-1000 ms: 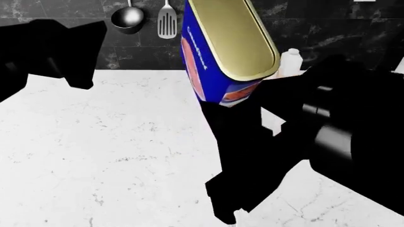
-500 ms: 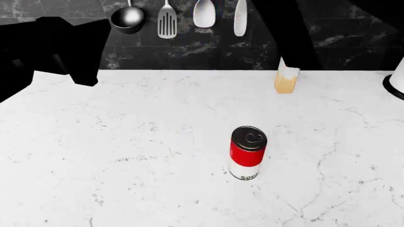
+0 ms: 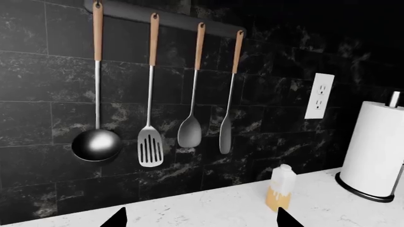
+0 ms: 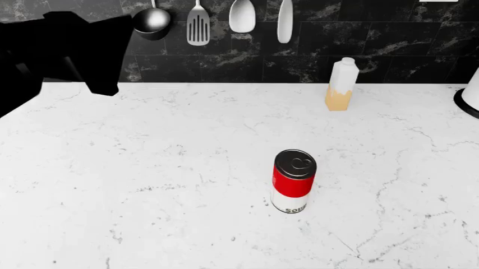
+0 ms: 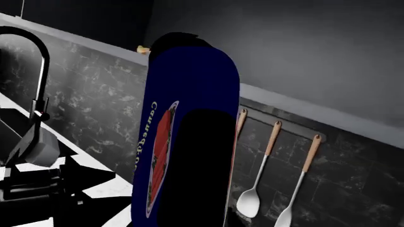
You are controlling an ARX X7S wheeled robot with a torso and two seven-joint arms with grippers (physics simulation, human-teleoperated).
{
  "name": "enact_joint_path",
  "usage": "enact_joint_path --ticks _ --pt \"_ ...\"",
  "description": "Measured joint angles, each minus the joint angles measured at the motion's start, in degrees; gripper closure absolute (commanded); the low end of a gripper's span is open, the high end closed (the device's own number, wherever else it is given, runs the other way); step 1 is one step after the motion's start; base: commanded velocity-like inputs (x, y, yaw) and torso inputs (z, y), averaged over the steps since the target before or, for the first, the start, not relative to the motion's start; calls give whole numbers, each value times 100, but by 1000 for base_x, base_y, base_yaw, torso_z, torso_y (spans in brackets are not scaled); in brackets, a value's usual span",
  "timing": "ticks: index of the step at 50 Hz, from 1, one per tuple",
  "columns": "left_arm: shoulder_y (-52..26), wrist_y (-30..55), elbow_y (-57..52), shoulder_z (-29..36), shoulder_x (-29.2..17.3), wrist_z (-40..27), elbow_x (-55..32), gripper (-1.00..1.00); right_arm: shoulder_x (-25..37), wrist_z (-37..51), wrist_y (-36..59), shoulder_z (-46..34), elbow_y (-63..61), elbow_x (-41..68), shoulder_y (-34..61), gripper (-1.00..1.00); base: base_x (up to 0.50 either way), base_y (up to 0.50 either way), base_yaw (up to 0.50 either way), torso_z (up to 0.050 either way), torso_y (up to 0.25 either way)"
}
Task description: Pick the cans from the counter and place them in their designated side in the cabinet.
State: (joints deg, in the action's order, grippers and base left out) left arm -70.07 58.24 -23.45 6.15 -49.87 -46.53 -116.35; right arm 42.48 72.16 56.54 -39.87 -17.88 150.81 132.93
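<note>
The white marble counter (image 4: 150, 168) runs back to a black tiled wall hung with utensils (image 3: 149, 94), and on it the red-and-white soup can (image 4: 293, 181) stands upright near the middle, well clear of every edge, with the carton-like bottle (image 4: 341, 84) at the back edge by the wall. Your right gripper (image 5: 196, 161) is clamped on the blue can (image 5: 189, 118), lifted above the backsplash, so by my reading one can is off the counter but not yet shelved. Your left gripper (image 3: 198, 218) shows two well-parted fingertips and holds nothing; the soup can is left.
</note>
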Motion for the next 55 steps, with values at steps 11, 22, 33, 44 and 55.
enact_joint_path --ticks 11,22,33,44,55 --pt "-72 -53 -24 33 0 -59 -70 -100 -868 658 1148 982 965 -304 118 100 0 0 0 0 0" --pt "-107 -115 -49 46 5 -98 -118 -100 -1865 540 2560 2322 2018 -2243 169 100 0 0 0 0 0" --pt "-137 -175 -69 53 3 -131 -157 -100 -2669 -2025 3064 3205 2444 -6856 185 100 0 0 0 0 0" --pt "-133 -243 -90 63 14 -168 -176 -100 -3458 -3648 2924 3869 3152 -10506 189 100 0 0 0 0 1" --pt "4 -332 -149 -6 -2 -158 -148 -100 -3720 -3038 2304 4127 4076 -11099 185 100 0 0 0 0 0"
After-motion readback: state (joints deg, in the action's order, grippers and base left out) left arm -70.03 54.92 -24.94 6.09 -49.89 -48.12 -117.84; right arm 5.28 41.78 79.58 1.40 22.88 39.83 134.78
